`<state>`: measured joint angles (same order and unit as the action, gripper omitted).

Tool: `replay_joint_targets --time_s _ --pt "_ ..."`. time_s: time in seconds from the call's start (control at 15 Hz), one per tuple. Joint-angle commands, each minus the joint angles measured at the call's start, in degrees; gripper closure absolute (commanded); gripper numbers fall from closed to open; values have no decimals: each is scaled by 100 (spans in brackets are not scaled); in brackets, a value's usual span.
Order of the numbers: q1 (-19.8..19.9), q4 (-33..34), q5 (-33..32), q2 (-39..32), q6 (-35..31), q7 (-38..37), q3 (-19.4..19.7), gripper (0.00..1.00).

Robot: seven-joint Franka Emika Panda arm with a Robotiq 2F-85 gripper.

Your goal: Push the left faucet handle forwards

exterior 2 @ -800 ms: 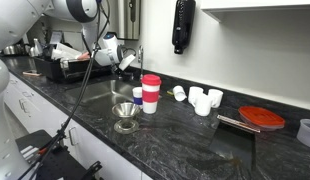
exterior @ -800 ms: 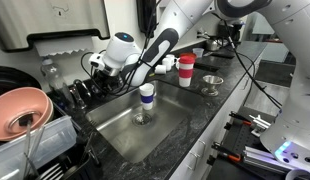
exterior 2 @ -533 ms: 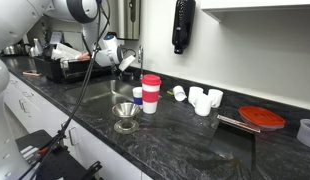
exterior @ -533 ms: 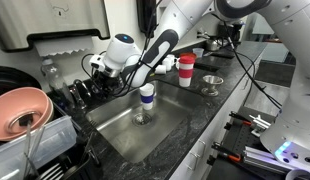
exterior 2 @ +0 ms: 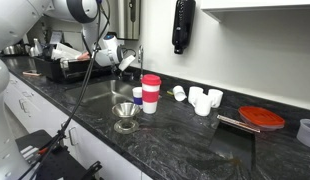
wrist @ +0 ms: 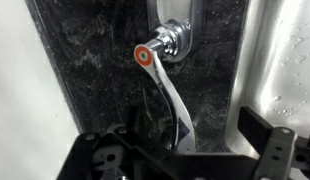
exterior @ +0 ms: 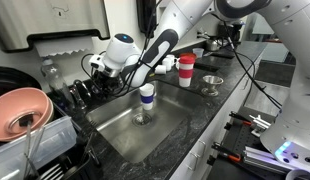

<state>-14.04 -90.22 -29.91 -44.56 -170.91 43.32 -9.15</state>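
Note:
In the wrist view the left faucet handle is a short shiny lever on a round chrome base, with an orange ring at its pivot end. It lies on the dark stone behind the sink, ahead of my gripper. The black fingers stand wide apart, open, gripping nothing. The curved metal lever itself runs from the orange ring down between them. In both exterior views the arm reaches to the faucet at the back of the sink, with the gripper at the faucet; the handle itself is too small to make out there.
A blue-and-white cup stands in the sink. A red-and-white cup and a metal funnel sit on the dark counter. A pink bowl and a dish rack are beside the sink. White cups stand by the wall.

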Motion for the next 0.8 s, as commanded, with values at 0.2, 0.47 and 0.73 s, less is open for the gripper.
replay_joint_targets --time_s 0.2,0.47,0.73 --pt "-14 -121 380 373 644 -1 -293 0" --pt "23 -237 407 449 731 -4 -303 0" --pt "24 -243 407 449 731 -3 -307 0"
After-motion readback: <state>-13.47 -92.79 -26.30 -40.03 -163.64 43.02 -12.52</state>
